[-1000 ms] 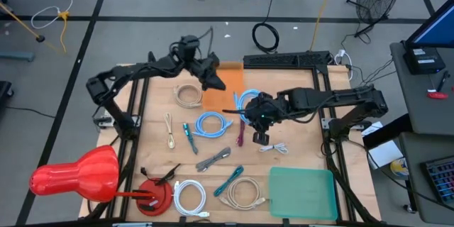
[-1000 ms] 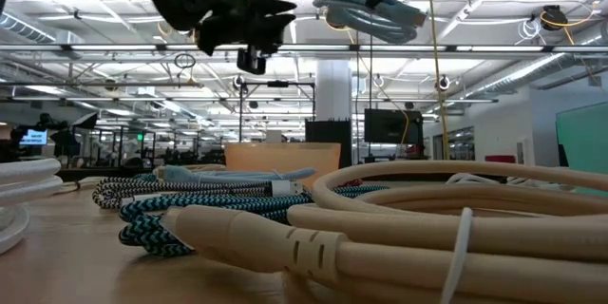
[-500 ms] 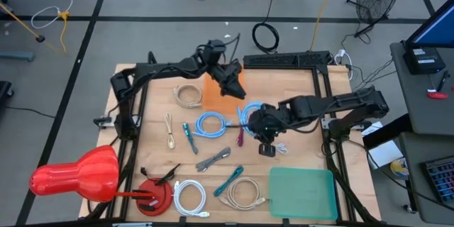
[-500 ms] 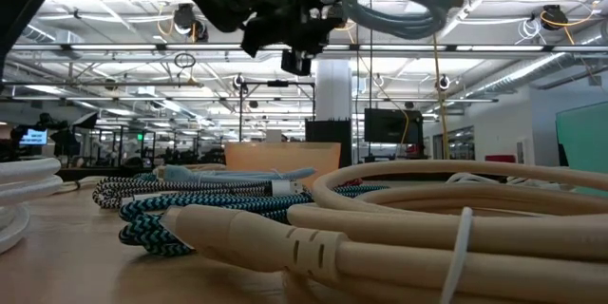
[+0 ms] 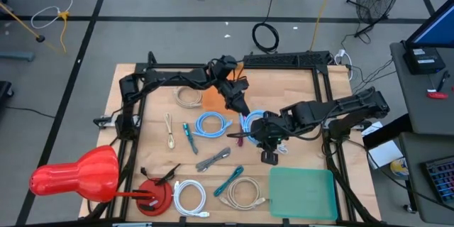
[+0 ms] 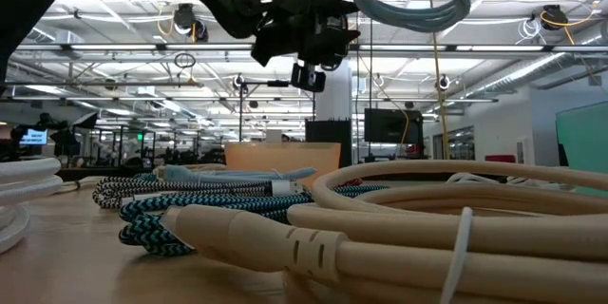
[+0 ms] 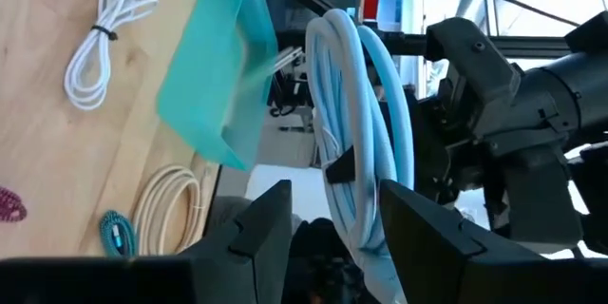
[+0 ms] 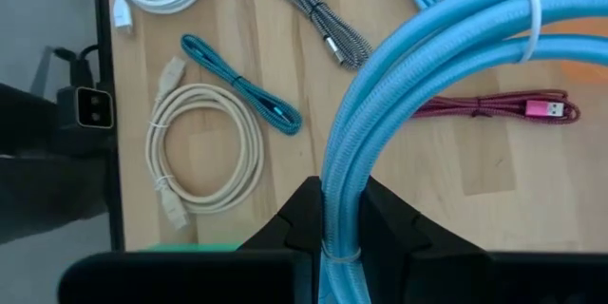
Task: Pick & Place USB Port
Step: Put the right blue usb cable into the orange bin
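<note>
Mid-table is crowded: the left gripper (image 5: 240, 106) hangs just beside the right gripper (image 5: 257, 129) and the light blue cable coil (image 5: 253, 122) it carries, little gap between them. Below lie a magenta cable (image 5: 240, 136) and a white cable (image 5: 281, 147). The green tray (image 5: 303, 194) nearby looks bare, though its far corner is hard to judge.
</note>
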